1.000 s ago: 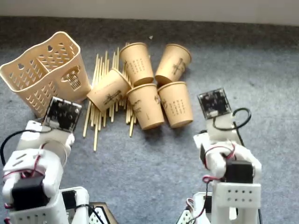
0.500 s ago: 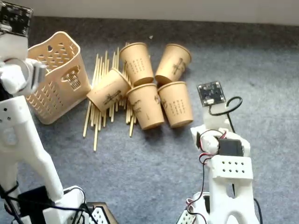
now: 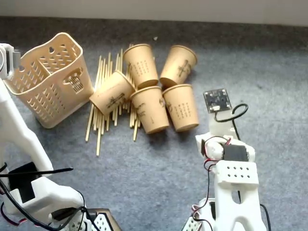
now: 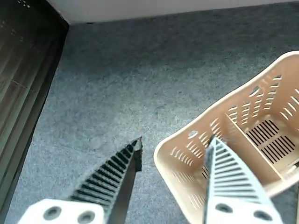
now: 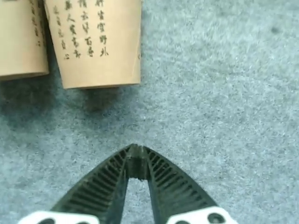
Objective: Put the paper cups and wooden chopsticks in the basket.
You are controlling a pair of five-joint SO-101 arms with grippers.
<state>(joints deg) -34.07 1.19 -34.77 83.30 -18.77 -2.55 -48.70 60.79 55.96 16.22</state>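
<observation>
Step in hand: nothing in the basket yet; judged an approach toward a first pick.
Left gripper [image 4: 174,142]: jaws spread, empty, over the rim of the cream slotted plastic basket [image 4: 196,135].
Basket: two compartments, perforated walls, empty, at the far left corner of the grey carpeted surface [image 3: 144,183].
Right gripper [image 5: 136,154]: jaws pressed together, empty, low over the carpet, just short of the nearest cup [image 5: 100,42].
Five tan paper cups [image 3: 150,109]: tapered, printed, smooth-walled, lying on their sides in a cluster at the far middle.
Pale wooden chopsticks [image 3: 98,122]: thin straight sticks, fanned between basket and cups, some under the cups.
Next move, as judged: right jaws opened, then a light pinch on a cup wall, since thin paper crushes easily.
</observation>
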